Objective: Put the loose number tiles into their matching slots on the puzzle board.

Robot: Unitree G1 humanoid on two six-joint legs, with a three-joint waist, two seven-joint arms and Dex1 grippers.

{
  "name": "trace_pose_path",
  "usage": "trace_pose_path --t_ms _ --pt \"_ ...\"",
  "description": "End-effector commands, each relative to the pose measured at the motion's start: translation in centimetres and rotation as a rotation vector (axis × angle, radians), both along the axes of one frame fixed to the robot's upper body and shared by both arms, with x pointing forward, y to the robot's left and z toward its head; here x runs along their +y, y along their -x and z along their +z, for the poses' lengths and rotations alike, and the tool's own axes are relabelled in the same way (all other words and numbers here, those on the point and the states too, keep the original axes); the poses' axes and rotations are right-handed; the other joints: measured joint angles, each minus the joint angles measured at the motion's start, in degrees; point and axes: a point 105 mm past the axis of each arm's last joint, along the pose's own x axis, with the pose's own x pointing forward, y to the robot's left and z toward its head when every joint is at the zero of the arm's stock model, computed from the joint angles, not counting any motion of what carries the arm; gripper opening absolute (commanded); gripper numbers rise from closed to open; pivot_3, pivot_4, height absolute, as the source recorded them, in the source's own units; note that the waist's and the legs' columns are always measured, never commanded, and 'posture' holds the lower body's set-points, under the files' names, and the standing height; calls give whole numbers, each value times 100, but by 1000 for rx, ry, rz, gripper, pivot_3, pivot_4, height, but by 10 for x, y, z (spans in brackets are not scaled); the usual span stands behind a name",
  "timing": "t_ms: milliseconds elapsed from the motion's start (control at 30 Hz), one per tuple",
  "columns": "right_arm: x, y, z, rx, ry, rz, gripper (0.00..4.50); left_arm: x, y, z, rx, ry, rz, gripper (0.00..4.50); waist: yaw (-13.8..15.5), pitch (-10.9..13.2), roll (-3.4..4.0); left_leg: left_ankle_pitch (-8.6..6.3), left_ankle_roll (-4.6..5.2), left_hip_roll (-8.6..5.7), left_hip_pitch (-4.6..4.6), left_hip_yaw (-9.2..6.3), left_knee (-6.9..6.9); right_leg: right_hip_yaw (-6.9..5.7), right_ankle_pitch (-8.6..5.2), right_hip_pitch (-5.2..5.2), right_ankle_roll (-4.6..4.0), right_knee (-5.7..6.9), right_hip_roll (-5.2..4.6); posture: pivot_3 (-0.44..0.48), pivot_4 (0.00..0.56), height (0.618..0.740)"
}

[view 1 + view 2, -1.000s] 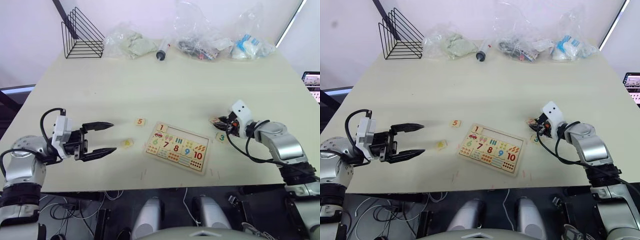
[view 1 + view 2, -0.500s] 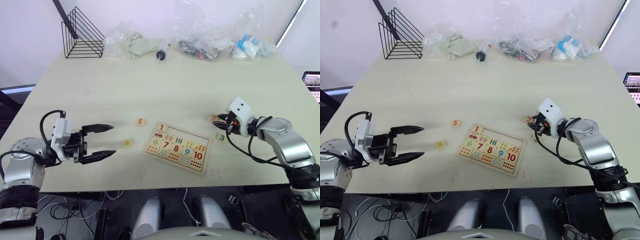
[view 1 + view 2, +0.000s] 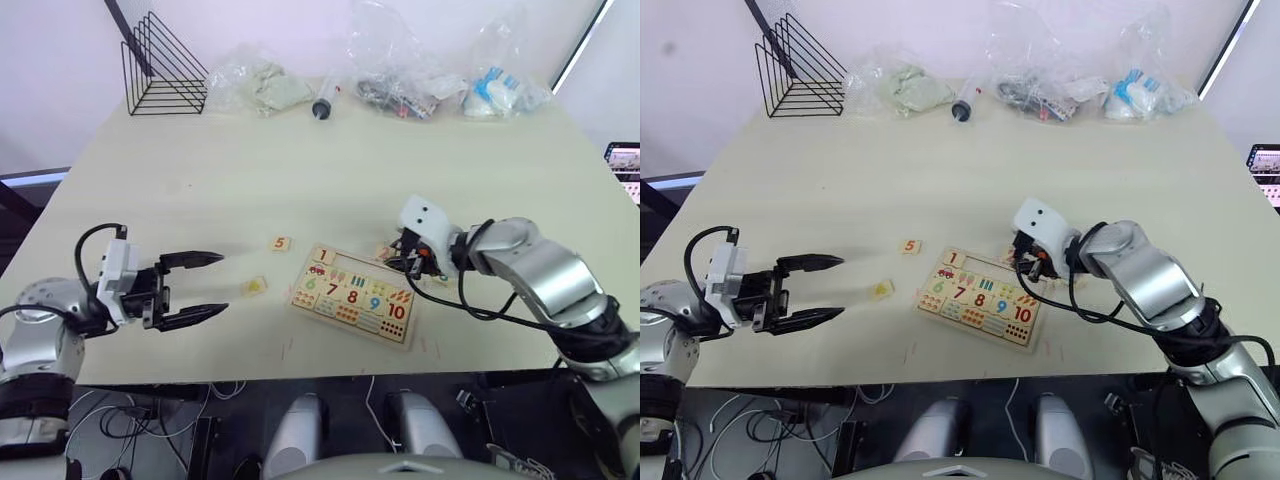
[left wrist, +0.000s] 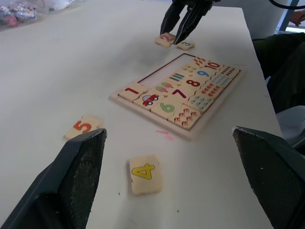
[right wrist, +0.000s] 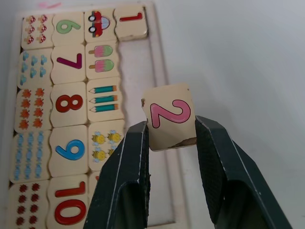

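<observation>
The right gripper is pinching the pink 2 tile between its fingers, hovering at the puzzle board's upper rim beside the empty slots. The 1 tile is sitting in its slot. The left gripper is hanging with fingers wide apart near the 4 tile and 5 tile lying on the tabletop.

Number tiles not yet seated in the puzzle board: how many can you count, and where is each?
4. The 5 tile and the 4 tile lie left of the puzzle board; the 2 tile is held in the right gripper; the 3 tile lies behind it.
</observation>
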Motion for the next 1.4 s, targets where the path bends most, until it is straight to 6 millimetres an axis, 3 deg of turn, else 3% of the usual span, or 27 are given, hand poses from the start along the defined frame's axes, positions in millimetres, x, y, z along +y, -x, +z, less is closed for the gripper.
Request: trace_pose_path --t_ms 33,367,833,1400 --pt "11 0 4 23 21 -3 834 2 6 10 -49 3 -21 4500 -27 -2 -3 0 -1 0 -13 -1 0 1 1 -14 -1 3 0 0 150 740" --pt "38 -2 5 101 56 -17 834 4 14 9 -51 10 3 4500 -85 -4 -6 0 -1 -2 -18 -6 -2 -5 1 -17 0 1 -10 0 150 740" --pt "60 -12 -1 105 87 -38 834 2 17 7 -44 17 15 4500 -124 -3 -5 0 -1 -4 -17 -5 -5 -4 1 -20 0 4 -7 0 150 740" --pt "73 -17 -7 82 97 -14 834 4 16 8 -47 4 12 4500 -123 -1 -2 0 -1 -6 -17 -5 -6 -5 2 -28 0 6 -7 0 150 740"
